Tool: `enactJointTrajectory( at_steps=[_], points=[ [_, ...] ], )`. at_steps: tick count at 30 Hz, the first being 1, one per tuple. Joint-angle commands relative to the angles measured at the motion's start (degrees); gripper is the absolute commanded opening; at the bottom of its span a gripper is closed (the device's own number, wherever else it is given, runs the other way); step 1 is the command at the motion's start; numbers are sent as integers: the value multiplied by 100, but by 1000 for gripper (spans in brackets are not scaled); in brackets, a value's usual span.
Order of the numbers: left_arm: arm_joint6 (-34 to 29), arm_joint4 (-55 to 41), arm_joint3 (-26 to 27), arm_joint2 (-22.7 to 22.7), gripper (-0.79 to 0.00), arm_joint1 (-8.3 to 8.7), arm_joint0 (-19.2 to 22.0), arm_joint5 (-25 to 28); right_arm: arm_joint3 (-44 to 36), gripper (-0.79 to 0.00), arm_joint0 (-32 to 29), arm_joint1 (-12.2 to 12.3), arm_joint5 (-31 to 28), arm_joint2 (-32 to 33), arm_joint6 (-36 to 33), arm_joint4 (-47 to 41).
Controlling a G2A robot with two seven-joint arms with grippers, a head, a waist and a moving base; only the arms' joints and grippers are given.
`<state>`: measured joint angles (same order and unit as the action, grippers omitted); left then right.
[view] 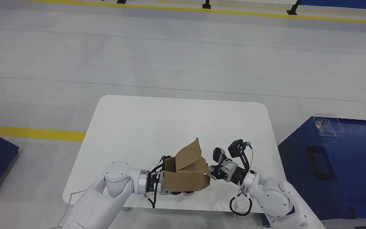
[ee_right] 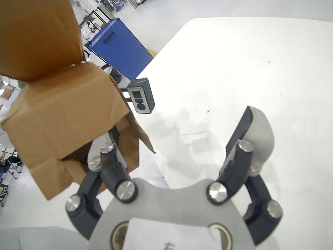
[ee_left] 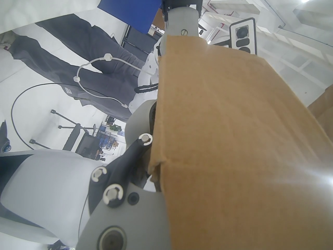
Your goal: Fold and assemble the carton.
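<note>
The brown carton [view: 186, 172] hangs just above the near edge of the white table [view: 171, 120], between my two arms. One flap [view: 190, 153] stands up at its far side. My left gripper [view: 162, 180] is shut on the carton's near side; in the left wrist view the carton [ee_left: 234, 144] covers its fingers. My right gripper [view: 213, 169] is at the carton's right end. In the right wrist view it [ee_right: 177, 128] stands wide open. One of its fingers [ee_right: 101, 149] is tucked under the carton's [ee_right: 59, 110] open end, the other finger [ee_right: 257, 131] is free over the table.
A blue cabinet [view: 326, 166] stands right of the table, with a small clear box [view: 327, 125] on top. The table's far half [ee_right: 247, 53] is bare white surface. The table's near edge lies right under the carton.
</note>
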<state>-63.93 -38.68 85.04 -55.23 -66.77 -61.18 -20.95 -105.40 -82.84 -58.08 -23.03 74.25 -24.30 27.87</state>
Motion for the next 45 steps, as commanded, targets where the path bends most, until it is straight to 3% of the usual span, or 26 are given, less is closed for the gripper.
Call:
enactJointTrajectory(
  at_steps=[1,9,24,45],
  points=[
    [12,5,-24,5,-785,2,4,9,-48,0,-51,9,-54,116,67,-89],
    [25,-22,-82,-5,-785,14,8,50,-278,0,-308,40,-198,476,170,-274],
    [40,-179,-65,-194,-785,69,-52,72,29,0,-79,-29,4,-66,-130,231],
    [452,-410,-184,-305,-785,78,-65,1,-474,0,-430,10,-285,208,-174,110]
  ],
)
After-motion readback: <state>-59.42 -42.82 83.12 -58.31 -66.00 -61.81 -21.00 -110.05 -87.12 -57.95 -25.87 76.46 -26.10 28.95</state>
